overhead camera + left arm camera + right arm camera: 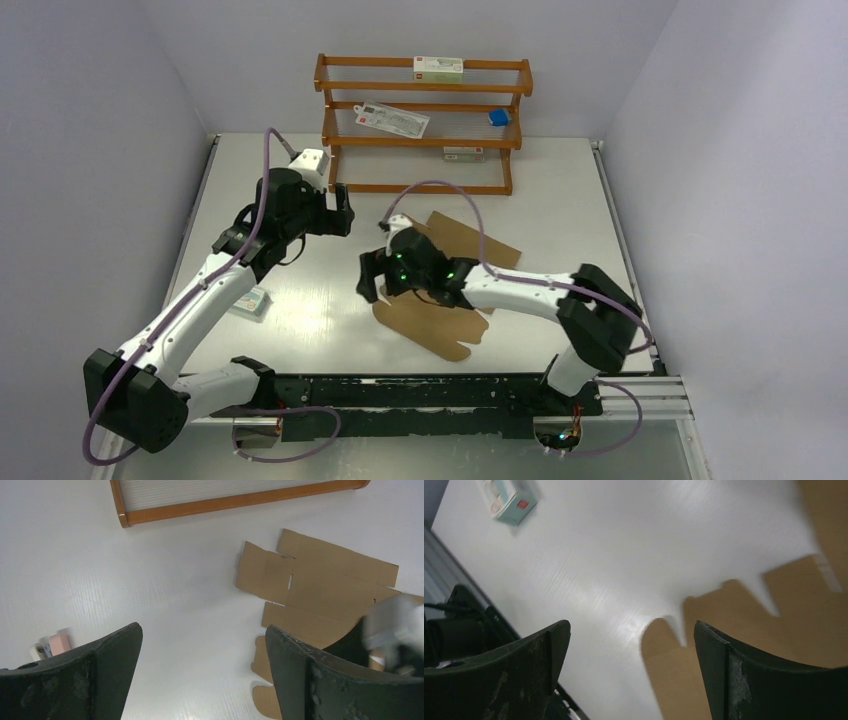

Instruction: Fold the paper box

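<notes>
- Right gripper: jaws spread wide, holding nothing, above the left edge of the paper box.
- Left gripper: jaws equally wide, empty, over the table, left of the sheet.
- Paper box: flat, unfolded, mid-table, with its long axis running from near-left to far-right.

light: bright, even — soft shadows | glare: table sheen | blur: right wrist smeared

Paper box: plain brown die-cut sheet, unfolded, lying flat near centre, running 1 o'clock to 7 o'clock, every flap down, rounded tabs at the 7 o'clock end.
</notes>
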Controlling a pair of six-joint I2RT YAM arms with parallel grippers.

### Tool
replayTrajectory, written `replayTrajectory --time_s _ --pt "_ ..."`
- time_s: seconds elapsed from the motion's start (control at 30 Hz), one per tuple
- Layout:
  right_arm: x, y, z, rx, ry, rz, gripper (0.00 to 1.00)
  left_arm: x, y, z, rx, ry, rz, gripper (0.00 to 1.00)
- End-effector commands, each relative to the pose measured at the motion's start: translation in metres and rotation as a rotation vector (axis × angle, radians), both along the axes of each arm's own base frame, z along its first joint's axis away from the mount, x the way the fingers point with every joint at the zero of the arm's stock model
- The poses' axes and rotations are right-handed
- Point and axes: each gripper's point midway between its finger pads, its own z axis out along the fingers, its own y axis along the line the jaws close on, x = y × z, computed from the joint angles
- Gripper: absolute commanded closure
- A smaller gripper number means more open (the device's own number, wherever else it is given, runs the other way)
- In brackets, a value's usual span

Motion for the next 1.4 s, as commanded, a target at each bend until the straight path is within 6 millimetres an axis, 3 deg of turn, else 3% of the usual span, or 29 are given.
replayTrajectory --time_s 0.0,0.13,0.3,0.4,0.53,0.6,0.93,1.13,1.37 --pt "0.038 -0.064 0.008 -0.066 -0.052 -0.157 0.01 0.005 -0.004 -0.002 -0.045 0.011 -0.018 0.02" --pt "0.078 -0.139 0.018 -0.042 -0.059 -0.362 0.00 0.007 -0.004 -0.005 -0.042 0.018 -0.028 0.02" --pt "0.109 -0.227 0.013 -0.090 -0.076 -0.617 0.00 0.008 -0.008 -0.014 -0.041 0.052 -0.051 0.02" --pt "0.121 -0.255 0.004 -0.094 -0.069 -0.682 0.00 0.008 -0.011 -0.018 -0.048 0.065 -0.063 0.02" --pt "0.134 -0.275 -0.015 -0.121 -0.042 -0.733 0.00 0.008 -0.013 -0.021 -0.049 0.078 -0.071 0.02" --pt "0.138 -0.280 -0.024 -0.148 -0.032 -0.750 0.00 0.008 -0.014 -0.024 -0.048 0.086 -0.072 0.02" --pt "0.156 -0.264 -0.056 -0.167 -0.006 -0.665 0.01 0.012 -0.014 -0.036 -0.038 0.119 -0.074 0.02" --pt "0.160 -0.232 -0.067 -0.122 0.024 -0.487 0.04 0.015 -0.013 -0.046 -0.024 0.145 -0.068 0.02" --pt "0.149 -0.194 -0.070 -0.083 0.026 -0.346 0.06 0.019 -0.005 -0.060 -0.004 0.180 -0.032 0.02"
